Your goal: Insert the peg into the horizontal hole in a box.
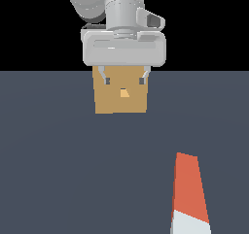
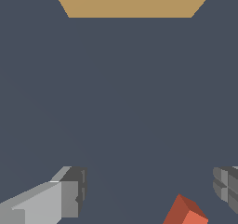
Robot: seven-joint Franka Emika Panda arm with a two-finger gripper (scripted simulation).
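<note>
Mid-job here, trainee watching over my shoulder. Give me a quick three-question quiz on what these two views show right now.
1. True or false: the gripper already holds the peg.
2. Multiple choice: the peg's white end, in the exterior view, points A) toward the box B) toward the camera C) straight up.
3. Fill in: the horizontal hole sits in the ___ of the box's face.

Key:
1. False. The fingers are spread with nothing between them, and the peg lies on the floor.
2. B.
3. Centre.

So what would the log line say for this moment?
gripper: open, empty | peg: on floor, ungrasped | box: hole unfilled
</note>
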